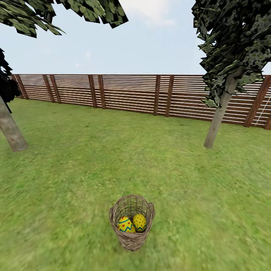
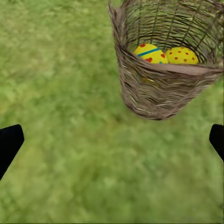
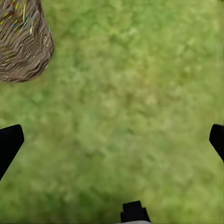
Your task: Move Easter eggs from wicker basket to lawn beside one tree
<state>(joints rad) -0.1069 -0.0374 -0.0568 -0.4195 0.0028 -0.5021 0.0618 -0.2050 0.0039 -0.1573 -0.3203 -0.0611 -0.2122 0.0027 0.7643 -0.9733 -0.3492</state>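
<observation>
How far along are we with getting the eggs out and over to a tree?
Nothing looks done yet. The wicker basket stands on the lawn with two Easter eggs visible inside; a third cannot be made out. No egg lies by the left tree or the right tree. The left tool and right tool are open, holding nothing. All the picking and placing is left.

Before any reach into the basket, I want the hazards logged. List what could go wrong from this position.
1. The wicker basket is deep and narrow, with the Easter eggs low inside; an open gripper may catch the rim and tip it.
2. Two eggs are visible; a third may lie hidden beneath and get left behind.
3. Both trees stand well away across the lawn, so an egg could slip during the carry.
</observation>
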